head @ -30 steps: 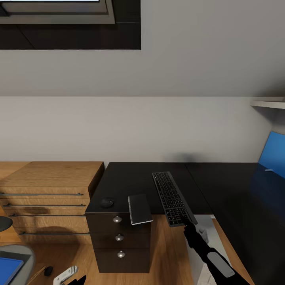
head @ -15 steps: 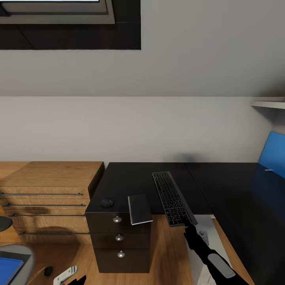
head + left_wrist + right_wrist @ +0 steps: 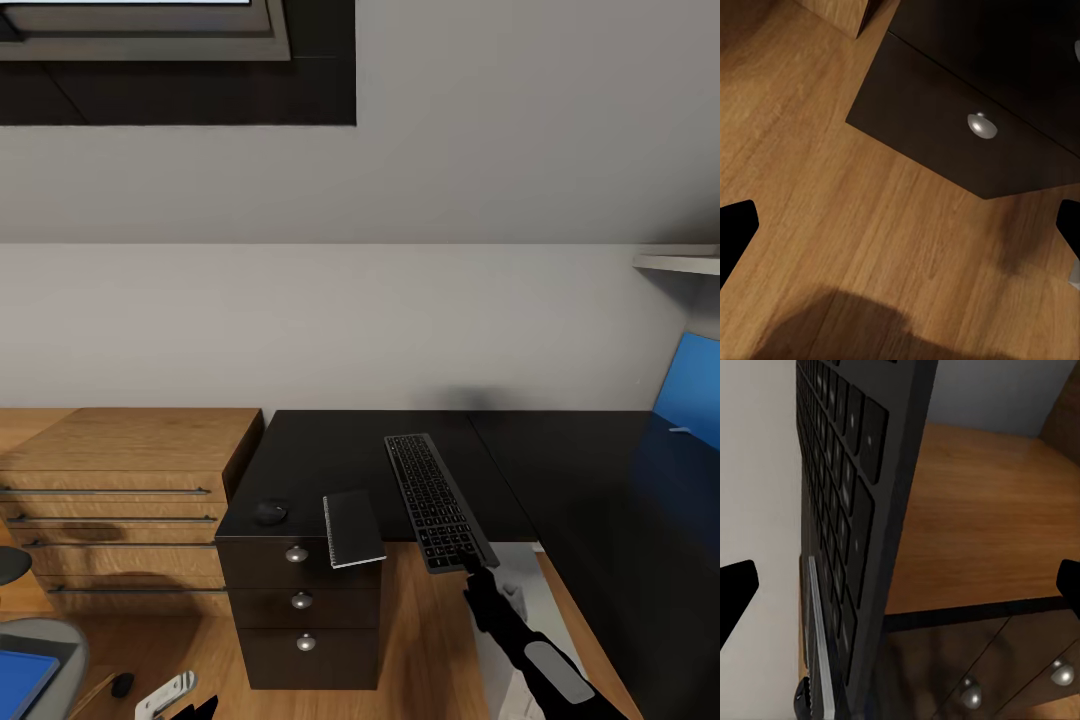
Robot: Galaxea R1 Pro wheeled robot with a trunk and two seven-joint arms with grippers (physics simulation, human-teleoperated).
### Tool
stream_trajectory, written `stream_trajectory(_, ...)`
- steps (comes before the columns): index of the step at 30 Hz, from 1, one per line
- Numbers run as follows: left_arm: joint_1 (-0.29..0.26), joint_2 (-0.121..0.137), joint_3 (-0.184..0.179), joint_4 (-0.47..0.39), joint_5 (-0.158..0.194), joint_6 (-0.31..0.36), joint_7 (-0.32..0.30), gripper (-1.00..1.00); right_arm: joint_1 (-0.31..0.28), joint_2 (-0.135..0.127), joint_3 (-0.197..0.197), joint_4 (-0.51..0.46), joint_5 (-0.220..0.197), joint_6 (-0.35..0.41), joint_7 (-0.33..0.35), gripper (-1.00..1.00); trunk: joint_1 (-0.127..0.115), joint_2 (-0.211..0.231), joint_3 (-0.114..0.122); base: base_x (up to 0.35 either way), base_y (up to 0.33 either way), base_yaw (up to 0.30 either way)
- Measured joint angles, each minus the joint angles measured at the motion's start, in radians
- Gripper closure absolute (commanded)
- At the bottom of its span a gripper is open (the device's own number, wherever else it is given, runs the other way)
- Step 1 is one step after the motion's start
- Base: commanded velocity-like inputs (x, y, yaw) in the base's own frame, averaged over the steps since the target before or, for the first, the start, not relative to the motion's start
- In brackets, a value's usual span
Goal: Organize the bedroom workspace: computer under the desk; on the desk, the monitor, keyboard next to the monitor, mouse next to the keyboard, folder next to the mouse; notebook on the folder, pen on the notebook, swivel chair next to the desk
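The black keyboard (image 3: 435, 500) lies slanted on the black desk (image 3: 330, 450), its near end past the front edge. My right gripper (image 3: 472, 568) is open at that end. In the right wrist view the keyboard (image 3: 851, 532) shows edge-on between the wide-apart fingertips (image 3: 736, 589). The dark grey notebook (image 3: 353, 528) overhangs the desk edge, with the mouse (image 3: 270, 512) beside it. The blue folder (image 3: 22, 680) lies on the grey swivel chair (image 3: 55, 640) at the lower left. My left gripper (image 3: 900, 232) hangs open over the wooden floor. The monitor is partly in view; the pen is out of view.
Black drawers with silver knobs (image 3: 302, 601) sit under the desk's left end. Low wooden shelving (image 3: 120, 480) stands left of them. The monitor's blue screen (image 3: 690, 395) rises at the right edge. A pale shape (image 3: 520, 600) shows under the desk behind my right arm.
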Motion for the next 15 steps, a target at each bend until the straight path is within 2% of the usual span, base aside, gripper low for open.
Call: stream_trajectory(15,0.000,0.000,0.000,0.000,0.003,0.000,0.000,-1.00,0.000,0.001,0.000,0.000,0.000,0.061,0.001,-1.00,0.000,0.000,0.000,0.000,0.000,0.000)
